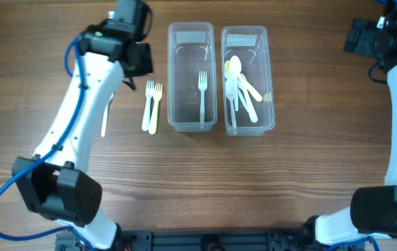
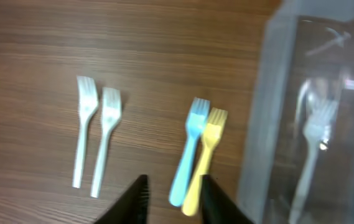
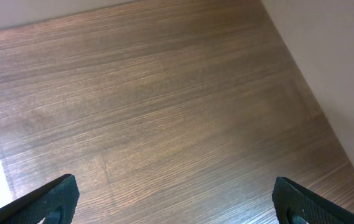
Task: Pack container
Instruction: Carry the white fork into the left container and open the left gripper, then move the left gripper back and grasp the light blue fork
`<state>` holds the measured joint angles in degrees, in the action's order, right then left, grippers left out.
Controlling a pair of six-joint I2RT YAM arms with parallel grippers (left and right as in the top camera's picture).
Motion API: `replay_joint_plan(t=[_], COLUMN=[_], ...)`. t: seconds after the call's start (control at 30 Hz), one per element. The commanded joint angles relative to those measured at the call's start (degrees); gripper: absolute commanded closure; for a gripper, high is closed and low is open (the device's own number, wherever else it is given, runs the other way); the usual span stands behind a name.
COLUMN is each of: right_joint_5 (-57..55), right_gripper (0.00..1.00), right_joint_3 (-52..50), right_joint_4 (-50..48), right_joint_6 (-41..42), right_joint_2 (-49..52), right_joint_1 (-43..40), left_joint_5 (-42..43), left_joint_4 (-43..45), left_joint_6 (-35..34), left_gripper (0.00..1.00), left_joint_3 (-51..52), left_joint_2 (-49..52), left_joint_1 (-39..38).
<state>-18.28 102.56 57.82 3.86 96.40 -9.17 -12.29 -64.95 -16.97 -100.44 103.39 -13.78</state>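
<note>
1. Forks on the far left come first: a pair of white forks (image 2: 105, 140) lies loose on the table (image 1: 198, 181), ahead of my left gripper (image 2: 173, 200) and off to its left. They are not packed. From overhead my left arm covers most of them, and only one handle shows.
2. My left gripper hangs above the table with its fingers a narrow gap apart and nothing between them. A blue fork (image 2: 188, 152) and a yellow fork (image 2: 205, 155) lie side by side, touching, just ahead of its fingertips with their handle ends toward it. Both are also unpacked, and I judge one of them the likely next pick.
3. The left container (image 1: 183, 77) stands to the right of that gripper and holds a single white fork (image 1: 201, 90). So I count one fork in and four left. In the wrist view its wall is blurred and glary, and the fork inside is only a smear.
4. The right container (image 1: 255, 43) sits just beyond it and holds a heap of spoons (image 1: 240, 84), white and pale yellow. They overlap too much for me to count. I see no spoons on the table, so that side looks finished.
5. My right gripper (image 3: 177, 202) is spread wide and empty over bare wood, with both containers well to its left. A pale sliver at the left edge of its view may be a container corner, but I cannot tell.
</note>
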Motion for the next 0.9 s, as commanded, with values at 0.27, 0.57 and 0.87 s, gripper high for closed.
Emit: replay_joint_plan(t=[0.27, 0.57, 0.87], right_joint_5=[-1.0, -1.0, -1.0], right_gripper=[0.0, 0.0, 0.0], right_joint_3=[0.4, 0.4, 0.4], right_joint_4=[-0.1, -0.1, -0.1], right_joint_6=[0.7, 0.7, 0.7], right_joint_2=[0.2, 0.2, 0.2], right_joint_1=[0.1, 0.1, 0.1], left_joint_5=[5.2, 6.6, 10.2], left_joint_4=[6.1, 13.7, 19.7], left_joint_6=[0.1, 7.0, 12.3], left_gripper=[0.84, 0.73, 0.83], left_joint_3=[12.1, 22.3, 23.5], left_joint_2=[1.0, 1.0, 1.1], left_joint_1=[4.0, 3.9, 3.9])
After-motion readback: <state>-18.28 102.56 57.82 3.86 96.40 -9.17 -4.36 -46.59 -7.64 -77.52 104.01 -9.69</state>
